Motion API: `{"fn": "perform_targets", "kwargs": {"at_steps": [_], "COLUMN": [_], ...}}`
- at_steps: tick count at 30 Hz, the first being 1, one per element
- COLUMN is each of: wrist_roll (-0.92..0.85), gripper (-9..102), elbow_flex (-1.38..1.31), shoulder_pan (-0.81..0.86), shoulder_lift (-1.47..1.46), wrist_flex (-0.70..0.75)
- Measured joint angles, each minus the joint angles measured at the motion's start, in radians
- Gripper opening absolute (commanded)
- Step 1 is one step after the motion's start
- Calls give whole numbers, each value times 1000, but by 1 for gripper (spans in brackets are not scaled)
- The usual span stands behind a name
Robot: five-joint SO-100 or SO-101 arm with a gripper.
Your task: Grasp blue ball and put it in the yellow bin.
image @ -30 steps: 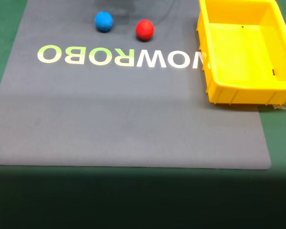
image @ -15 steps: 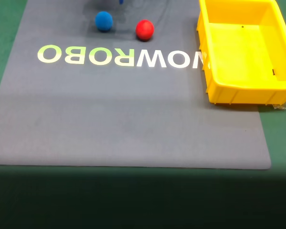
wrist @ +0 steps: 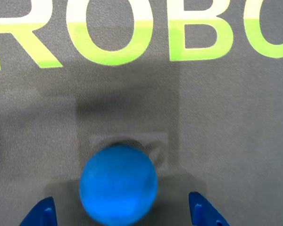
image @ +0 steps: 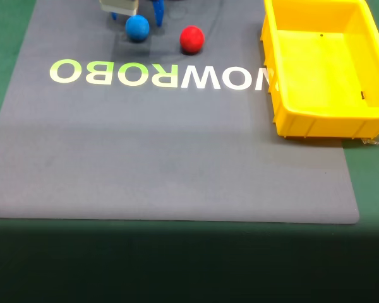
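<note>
grey mat (image: 177, 158) covered the green bench (image: 6, 38). near its far edge the blue ball (image: 138, 28) lay left of a red ball (image: 191, 39), between the spread tips of the tool (wrist: 120, 214). yellow bin (image: 303, 117) stood right.

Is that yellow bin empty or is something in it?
Empty: the yellow bin shows only its bare floor; the blue ball lies outside on the mat.

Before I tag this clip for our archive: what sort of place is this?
Probably a tabletop robot practice station: a grey mat printed with large lettering, a blue ball and red ball, and a yellow bin.
</note>
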Motion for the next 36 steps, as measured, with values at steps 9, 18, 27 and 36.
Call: {"fn": "perform_targets", "kwargs": {"at_steps": [9, 18, 27, 36], "wrist_roll": [6, 8, 17, 17], "gripper": [31, 28, 0, 0], "elbow_flex": [-43, -77, -87, -87], "shoulder_pan": [-18, -28, -43, -48], "shoulder_lift": [-89, -143, -153, -160], "wrist_flex": [-21, -31, -35, -37]}}
